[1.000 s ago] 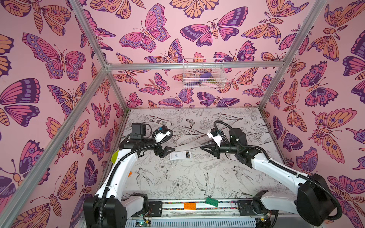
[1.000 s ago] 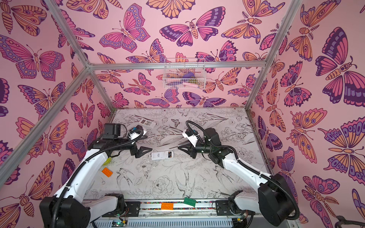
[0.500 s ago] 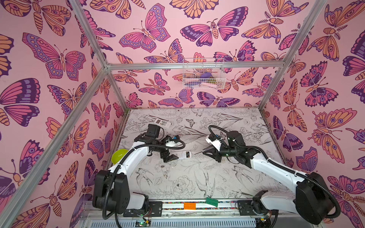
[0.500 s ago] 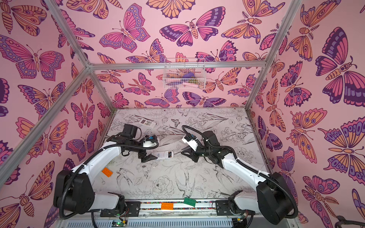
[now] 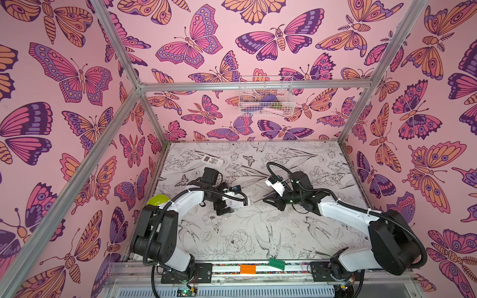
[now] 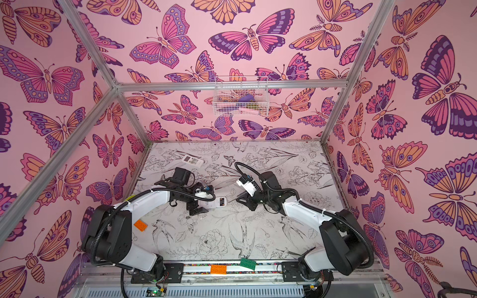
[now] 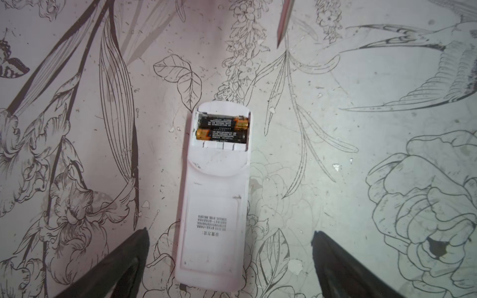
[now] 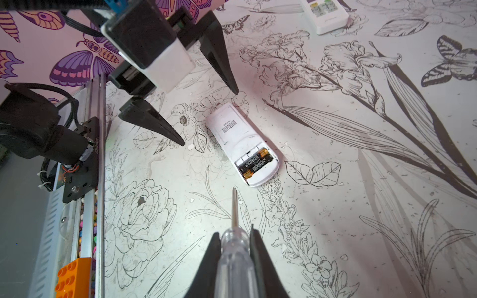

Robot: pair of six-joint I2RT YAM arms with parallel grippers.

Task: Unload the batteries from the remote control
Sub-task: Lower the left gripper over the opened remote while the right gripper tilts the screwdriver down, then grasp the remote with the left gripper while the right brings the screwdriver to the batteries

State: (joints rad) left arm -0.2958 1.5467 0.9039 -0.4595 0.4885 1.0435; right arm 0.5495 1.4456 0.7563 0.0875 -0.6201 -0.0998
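**White remote control (image 7: 214, 206) lying face down mid-table, two batteries (image 7: 222, 129) showing in its open bay.**

In both top views its long axis runs left to right across the flower-printed table (image 7: 361, 180), with the battery end toward the right arm. The two black, gold-ended cells lie side by side, crosswise to that axis. A second remote (image 5: 212, 160) lies face up near the far left corner, well apart. An orange brick (image 6: 218, 269) and a green brick (image 6: 248, 264) rest on the front rail. The left claw (image 7: 229, 232) stands wide, a finger on either side of the label end, clear of both edges. The right claw (image 8: 235, 232) is clamped on a clear-handled screwdriver (image 8: 234, 242), whose tip points at the battery end, just short of it.
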